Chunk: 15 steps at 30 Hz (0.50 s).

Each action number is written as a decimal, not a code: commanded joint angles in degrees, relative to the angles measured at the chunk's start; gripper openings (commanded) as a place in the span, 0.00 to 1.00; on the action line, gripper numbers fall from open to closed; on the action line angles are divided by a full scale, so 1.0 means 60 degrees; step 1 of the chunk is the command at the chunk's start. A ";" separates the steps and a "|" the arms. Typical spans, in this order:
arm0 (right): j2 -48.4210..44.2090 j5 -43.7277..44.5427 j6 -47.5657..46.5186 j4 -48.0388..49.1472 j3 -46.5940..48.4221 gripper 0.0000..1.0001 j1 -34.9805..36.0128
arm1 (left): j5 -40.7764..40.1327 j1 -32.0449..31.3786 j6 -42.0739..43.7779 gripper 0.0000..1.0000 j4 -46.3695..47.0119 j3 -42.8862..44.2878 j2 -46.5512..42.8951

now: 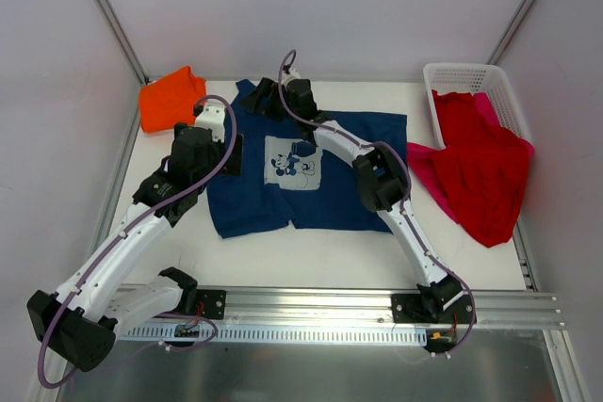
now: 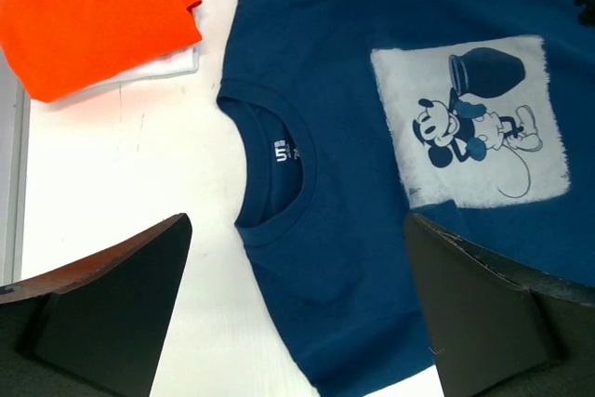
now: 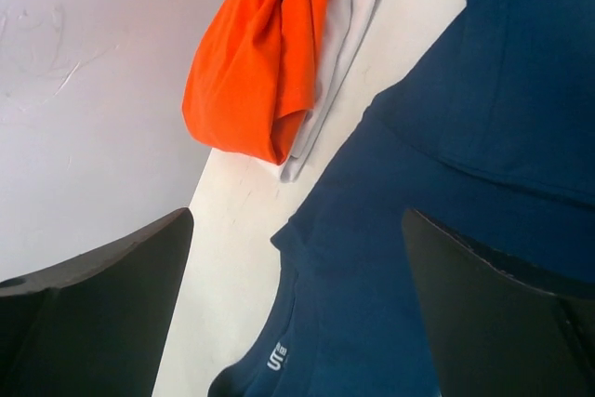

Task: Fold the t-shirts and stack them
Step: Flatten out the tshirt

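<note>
The white tabletop carries a navy blue cloth t-shirt spread flat mid-surface, print up. At the far left, a folded orange t-shirt rests on a folded white cloth. At the right stands a white plastic lattice basket, with a red t-shirt and a pink t-shirt spilling out of it.

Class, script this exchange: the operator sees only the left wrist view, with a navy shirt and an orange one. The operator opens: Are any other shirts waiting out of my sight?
Observer: Yes, a red t-shirt and a pink t-shirt spill out of a white basket at the table's far right.
Operator: Where is the right gripper?
Observer: The right gripper is above the navy t-shirt near its collar, jaws open.
Operator: How far does the navy one reach?
Observer: Its hem ends right beside the pink t-shirt.
</note>
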 commanded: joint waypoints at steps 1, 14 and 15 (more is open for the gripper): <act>0.0082 0.1035 0.0564 0.1448 -0.0265 0.99 0.0015 | -0.0434 0.0011 0.0202 0.99 0.0249 0.0013 0.0028; 0.0404 0.2545 0.0931 0.1742 -0.1102 1.00 0.0059 | -0.0390 0.0011 0.0202 0.99 0.0235 -0.0002 0.0160; 0.0418 0.2603 0.0945 0.1742 -0.1116 0.99 0.0045 | -0.0404 0.0011 0.0202 0.99 0.0235 -0.0002 0.0175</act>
